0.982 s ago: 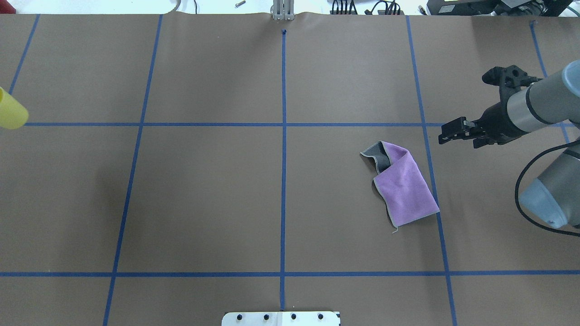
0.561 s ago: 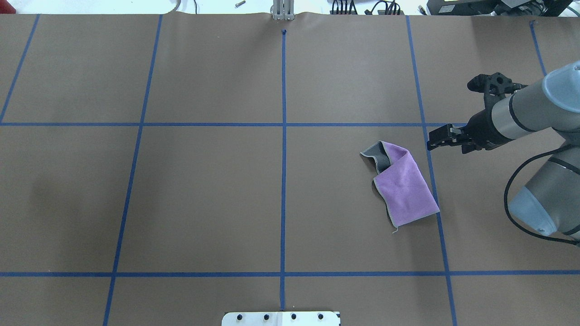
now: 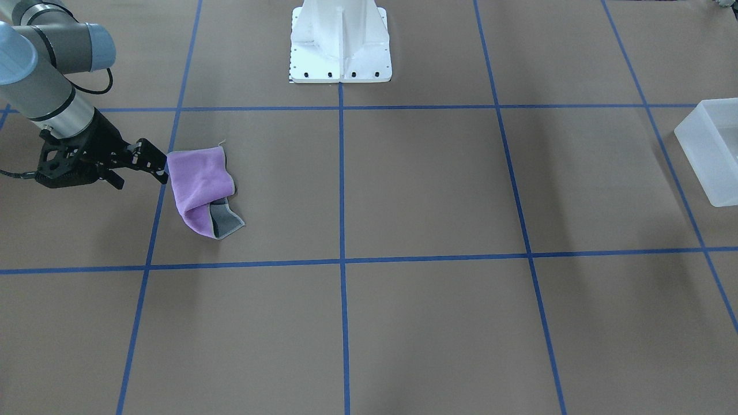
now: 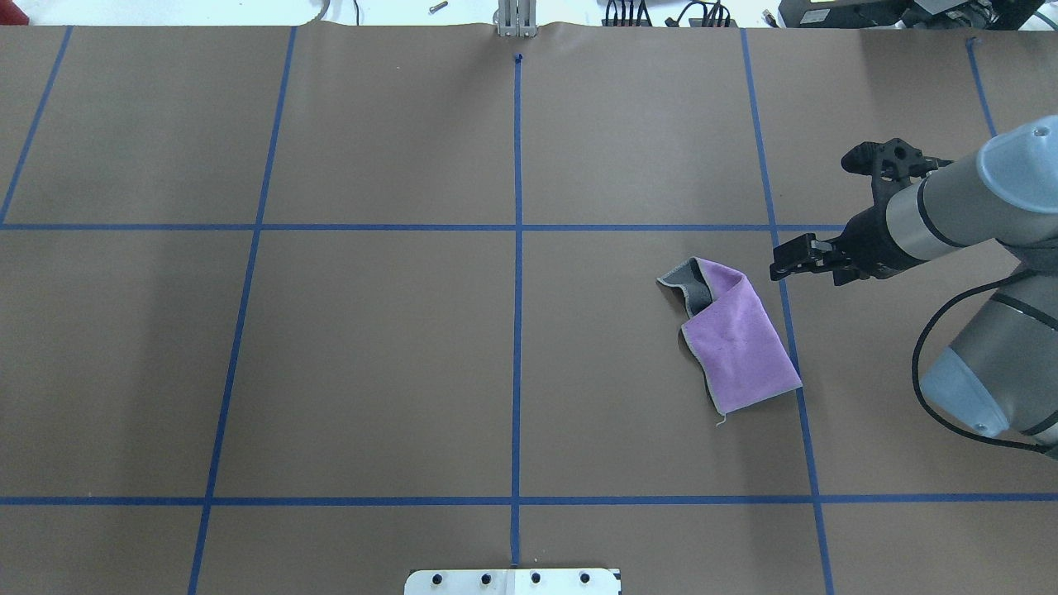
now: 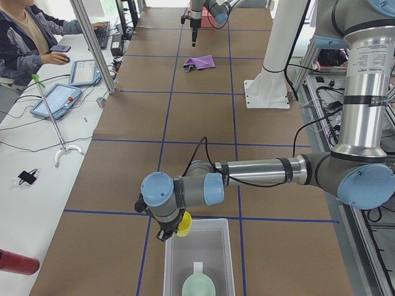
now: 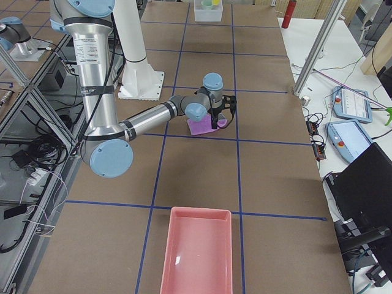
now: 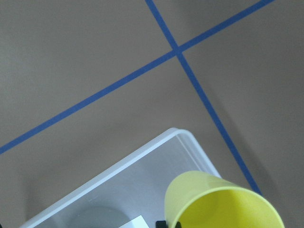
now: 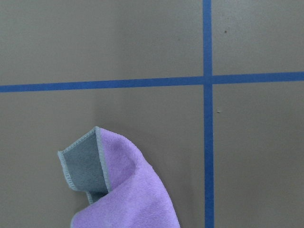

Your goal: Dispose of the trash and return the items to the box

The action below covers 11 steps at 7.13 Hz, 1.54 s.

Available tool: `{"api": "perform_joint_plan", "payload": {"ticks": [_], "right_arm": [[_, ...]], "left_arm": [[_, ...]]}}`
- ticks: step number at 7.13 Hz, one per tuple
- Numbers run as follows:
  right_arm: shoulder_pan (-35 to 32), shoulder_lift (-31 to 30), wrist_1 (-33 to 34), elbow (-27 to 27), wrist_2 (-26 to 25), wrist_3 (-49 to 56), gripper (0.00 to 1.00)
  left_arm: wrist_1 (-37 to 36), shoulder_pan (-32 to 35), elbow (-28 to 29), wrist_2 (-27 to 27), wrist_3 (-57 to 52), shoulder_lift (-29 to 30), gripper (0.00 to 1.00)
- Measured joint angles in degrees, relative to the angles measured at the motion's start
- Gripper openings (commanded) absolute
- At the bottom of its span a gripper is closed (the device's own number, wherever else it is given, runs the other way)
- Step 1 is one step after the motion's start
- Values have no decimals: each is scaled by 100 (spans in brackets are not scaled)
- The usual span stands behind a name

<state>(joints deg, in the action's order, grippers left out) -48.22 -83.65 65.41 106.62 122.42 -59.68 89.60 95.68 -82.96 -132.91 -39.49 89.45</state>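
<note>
My left gripper (image 5: 174, 229) is shut on the yellow cup (image 5: 183, 223) and holds it tilted just above a corner of the frosted-white box (image 5: 197, 256). The left wrist view shows the cup (image 7: 221, 202) over the box's rim (image 7: 142, 154). The mint-green bowl (image 5: 199, 287) lies inside the box. My right gripper (image 4: 777, 268) hovers open and empty just beside the far edge of a folded purple cloth (image 4: 736, 339), apart from it. The cloth also shows in the right wrist view (image 8: 128, 199) and the front view (image 3: 199, 184), next to the gripper (image 3: 158, 164).
A pink tray (image 6: 197, 254) lies at the table's end on my right. The white robot base (image 3: 340, 40) stands at the table's middle edge. The box (image 3: 712, 153) sits at the table's end on my left. Operators' desks run along the far side.
My right gripper has moved left and slightly nearer, up to the purple cloth. The yellow cup has gone out of the overhead view past its left edge.
</note>
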Motion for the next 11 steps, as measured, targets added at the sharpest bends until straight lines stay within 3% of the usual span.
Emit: {"api": "perform_joint_plan", "payload": {"ticks": [2,5,6,7,8,9,11], "right_arm": [[194,19,8,-9,-185,0,100],[356,17,42,-55,-338,2,100],[451,20,60,-82,-431,4,100],[554,41,73,-112,-492,2,100],[641,118,81,-194,-556,1,100],[691,231,82,-329,-609,2,100],[724,369,76,-535,-663,8,99]], "left_arm": [[881,22,772,-4,78,-121,0],[1130,13,1084,-16,268,-200,1],[1131,1,1113,-26,310,-205,22],[1132,-21,1123,-54,397,-207,57],[1138,-47,1119,-92,498,-207,83],[1143,-65,1090,-110,576,-184,87],[1100,-83,699,-380,1137,-79,87]]}}
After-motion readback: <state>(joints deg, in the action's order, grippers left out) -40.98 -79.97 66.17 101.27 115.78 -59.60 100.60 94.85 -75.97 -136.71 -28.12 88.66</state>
